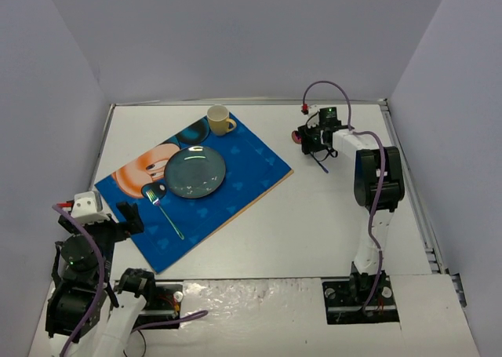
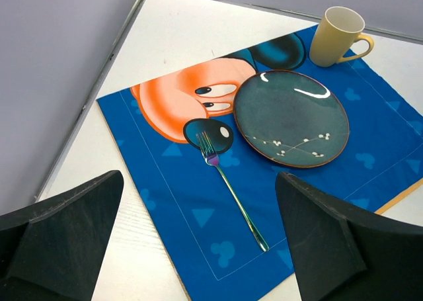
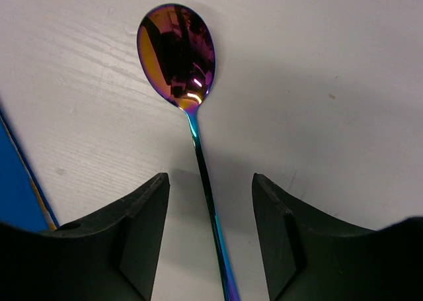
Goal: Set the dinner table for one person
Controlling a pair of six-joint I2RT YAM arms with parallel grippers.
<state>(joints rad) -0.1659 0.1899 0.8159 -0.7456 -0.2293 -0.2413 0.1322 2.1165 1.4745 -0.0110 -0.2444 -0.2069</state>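
On the white dinner table lies a blue cartoon placemat bearing a dark teal plate, a cream mug and an iridescent fork left of the plate. An iridescent spoon lies on bare table right of the mat. My right gripper stands low over it, open, with the spoon's handle between its fingers and a gap on each side. My left gripper hangs wide open over the mat's near-left corner, holding nothing, with the fork ahead of it.
Grey walls close in the table on the left, back and right, and a metal rim runs along its edges. The placemat lies slanted, its right edge just left of the spoon. The arm bases stand at the near edge.
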